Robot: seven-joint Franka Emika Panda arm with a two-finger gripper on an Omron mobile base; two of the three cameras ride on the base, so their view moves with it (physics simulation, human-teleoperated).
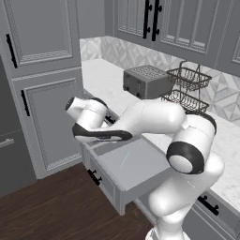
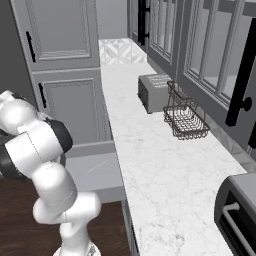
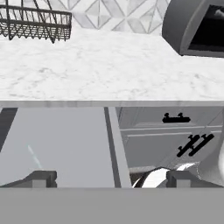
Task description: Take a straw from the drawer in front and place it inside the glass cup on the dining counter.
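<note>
from the left base view, the drawer [image 1: 129, 164] stood pulled out, a wide shallow grey tray, the thin pale straw [image 1: 124, 158] lying on its smooth floor. a ribbed metal toaster [image 1: 145, 80] and a wire basket [image 1: 185, 89] sat on the veined marble counter [image 1: 108, 79].

from the right, the straw [image 2: 94, 168] showed faintly in the drawer [image 2: 95, 172].

through the hand view, the gripper [image 3: 111, 179] gaped wide, holding nothing, above the drawer [image 3: 65, 144] with the straw [image 3: 33, 156] below its left fingertip.
</note>
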